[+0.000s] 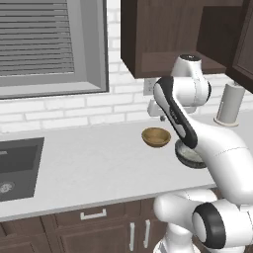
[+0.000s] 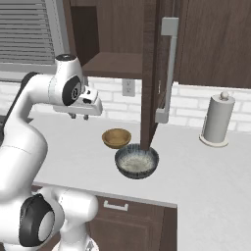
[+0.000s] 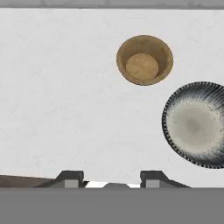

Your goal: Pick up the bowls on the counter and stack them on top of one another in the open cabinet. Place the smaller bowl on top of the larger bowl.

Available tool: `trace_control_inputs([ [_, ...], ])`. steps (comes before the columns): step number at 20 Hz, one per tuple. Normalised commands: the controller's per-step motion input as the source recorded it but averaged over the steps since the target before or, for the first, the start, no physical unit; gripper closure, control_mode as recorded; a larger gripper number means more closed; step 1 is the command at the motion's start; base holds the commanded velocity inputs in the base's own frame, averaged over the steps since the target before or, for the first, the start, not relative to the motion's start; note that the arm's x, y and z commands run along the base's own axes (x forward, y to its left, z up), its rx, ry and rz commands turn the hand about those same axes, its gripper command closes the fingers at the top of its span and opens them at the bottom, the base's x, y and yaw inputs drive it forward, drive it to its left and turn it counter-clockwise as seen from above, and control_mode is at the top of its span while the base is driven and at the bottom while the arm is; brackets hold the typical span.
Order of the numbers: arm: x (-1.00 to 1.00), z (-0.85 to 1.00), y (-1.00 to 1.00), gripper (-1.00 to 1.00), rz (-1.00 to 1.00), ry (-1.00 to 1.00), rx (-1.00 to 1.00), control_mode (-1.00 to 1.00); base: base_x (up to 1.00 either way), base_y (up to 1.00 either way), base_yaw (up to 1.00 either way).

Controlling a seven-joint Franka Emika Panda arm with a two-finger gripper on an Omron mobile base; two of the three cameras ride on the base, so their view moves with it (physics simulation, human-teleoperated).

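Observation:
Two bowls stand side by side on the pale counter (image 2: 206,171). The smaller bowl (image 2: 116,138) (image 1: 156,137) (image 3: 144,60) is tan wood. The larger bowl (image 2: 137,161) (image 3: 197,124) is dark grey with a pale inside, and my arm partly covers it in the left base view (image 1: 189,155). My gripper (image 2: 79,116) (image 3: 110,178) hangs above the counter, to the left of both bowls and clear of them. It points down, open, with nothing between its fingers. The open cabinet (image 2: 115,63) (image 1: 163,59) above shows a bare shelf.
The cabinet's open door (image 2: 157,73) juts out above the grey bowl. A paper towel roll (image 2: 216,119) (image 1: 230,104) stands at the right by the brick wall. A sink (image 1: 17,165) is set into the counter at the far left, under a window.

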Motion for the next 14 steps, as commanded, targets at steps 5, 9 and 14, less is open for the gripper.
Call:
trace_control_inputs([
  [5,-0.03,-0.3,0.0,-1.0,0.0,0.0,-0.03,-1.0,0.0,0.0,0.0],
  [9,0.36,-0.93,0.03,-1.0,0.01,-0.02,-0.26,-1.0,0.0,0.0,0.0],
  [14,0.94,-0.98,-0.09,-1.0,0.11,0.11,-0.21,-1.0,0.0,0.0,0.0],
])
